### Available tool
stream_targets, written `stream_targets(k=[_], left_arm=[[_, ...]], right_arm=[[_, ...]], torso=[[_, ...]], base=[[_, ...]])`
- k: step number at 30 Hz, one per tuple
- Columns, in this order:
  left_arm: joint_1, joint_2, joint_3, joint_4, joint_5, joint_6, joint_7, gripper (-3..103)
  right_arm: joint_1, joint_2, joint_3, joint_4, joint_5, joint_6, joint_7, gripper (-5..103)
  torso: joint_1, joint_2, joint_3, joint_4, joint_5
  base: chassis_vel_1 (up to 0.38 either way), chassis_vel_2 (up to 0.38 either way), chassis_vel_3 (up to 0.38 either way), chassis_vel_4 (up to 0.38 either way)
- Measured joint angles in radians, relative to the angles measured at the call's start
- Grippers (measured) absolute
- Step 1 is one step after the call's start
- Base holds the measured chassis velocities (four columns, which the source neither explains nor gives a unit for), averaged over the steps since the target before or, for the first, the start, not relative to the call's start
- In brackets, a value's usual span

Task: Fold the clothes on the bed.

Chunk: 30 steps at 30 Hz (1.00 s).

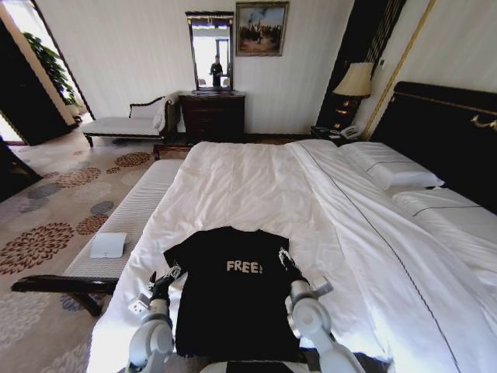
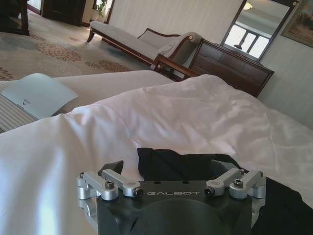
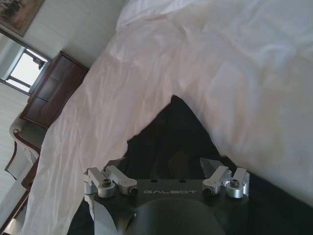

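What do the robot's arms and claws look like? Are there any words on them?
The arms are chunky, rounded and silver-grey with black joints. The left gripper and the right gripper each have a black body with "GALBOT" in pale letters, and silver metal linkage bars with dark bolts on both sides.

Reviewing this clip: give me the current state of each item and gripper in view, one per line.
black T-shirt: spread flat, unfolded, "FREE" lettering facing up.
bed: made, white duvet smooth with light wrinkles.
left gripper: open, at the shirt's left sleeve.
right gripper: open, at the shirt's right sleeve.
bedside lamp: upright; lit or not, cannot tell.
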State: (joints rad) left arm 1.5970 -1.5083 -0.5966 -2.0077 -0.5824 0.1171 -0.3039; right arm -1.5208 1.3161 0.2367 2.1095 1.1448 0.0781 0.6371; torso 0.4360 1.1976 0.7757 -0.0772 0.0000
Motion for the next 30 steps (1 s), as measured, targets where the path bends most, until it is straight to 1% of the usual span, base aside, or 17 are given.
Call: stream_targets(k=[3,11,16,19,20,21,23,24,25,26,27,30], left_arm=[[0.004,0.000,0.001,-0.001,-0.001,-0.003,0.000,100],[0.018,-0.002,0.003,-0.009,0.001,-0.010,0.001,100],[0.031,-0.001,0.002,-0.010,0.005,-0.018,0.002,100],[0.032,-0.001,0.001,-0.011,0.005,-0.019,0.002,100],[0.033,0.000,-0.001,-0.013,0.005,-0.019,0.003,100],[0.034,0.000,-0.002,-0.013,0.005,-0.019,0.003,100],[0.034,0.000,-0.002,-0.013,0.005,-0.020,0.003,100],[0.036,0.000,-0.003,-0.013,0.005,-0.022,0.003,100],[0.038,0.000,-0.003,-0.013,0.005,-0.023,0.003,100],[0.039,0.000,-0.002,-0.013,0.005,-0.025,0.003,100],[0.039,0.000,-0.002,-0.013,0.005,-0.025,0.003,100],[0.040,-0.001,0.000,-0.013,0.006,-0.027,0.003,100]], right_arm=[[-0.043,0.024,-0.012,0.017,-0.010,-0.001,0.003,97],[-0.048,0.048,-0.022,-0.016,-0.019,0.004,-0.012,100],[0.004,0.065,-0.020,-0.146,-0.039,0.027,-0.056,100],[0.010,0.066,-0.019,-0.158,-0.042,0.031,-0.063,100],[0.015,0.066,-0.018,-0.165,-0.043,0.035,-0.070,99],[0.016,0.067,-0.018,-0.165,-0.043,0.036,-0.072,94],[0.016,0.068,-0.018,-0.165,-0.043,0.039,-0.076,94],[0.016,0.070,-0.020,-0.165,-0.044,0.043,-0.080,83],[0.016,0.074,-0.022,-0.165,-0.047,0.047,-0.082,83],[0.016,0.079,-0.025,-0.166,-0.053,0.054,-0.084,78],[0.016,0.079,-0.025,-0.166,-0.053,0.054,-0.084,78],[0.020,0.089,-0.027,-0.177,-0.067,0.065,-0.086,61]], torso=[[0.000,0.000,0.000,0.0000,-0.0001],[0.000,0.000,0.000,0.0001,-0.0001],[0.000,0.000,0.000,0.0003,0.0000],[0.000,0.000,0.000,0.0003,0.0000],[0.000,0.000,0.000,0.0002,0.0001],[0.000,0.000,0.000,0.0002,0.0000],[0.000,0.000,0.000,0.0002,0.0000],[0.000,0.000,0.000,0.0001,-0.0001],[0.000,0.000,0.000,0.0002,-0.0001],[0.000,0.000,0.000,0.0002,-0.0001],[0.000,0.000,0.000,0.0002,-0.0001],[0.000,0.000,0.000,0.0001,0.0000]], base=[[0.000,0.000,0.000,0.000],[0.000,0.000,0.000,0.000],[0.000,0.000,0.000,0.000],[0.000,0.000,0.000,0.000],[0.000,0.000,0.000,0.000],[0.000,0.000,0.000,0.000],[0.000,0.000,0.000,0.000],[0.000,0.000,0.000,0.000],[0.000,0.000,0.000,0.000],[0.000,0.000,0.000,0.000],[0.000,0.000,0.000,0.000],[0.000,0.000,0.000,0.000]])
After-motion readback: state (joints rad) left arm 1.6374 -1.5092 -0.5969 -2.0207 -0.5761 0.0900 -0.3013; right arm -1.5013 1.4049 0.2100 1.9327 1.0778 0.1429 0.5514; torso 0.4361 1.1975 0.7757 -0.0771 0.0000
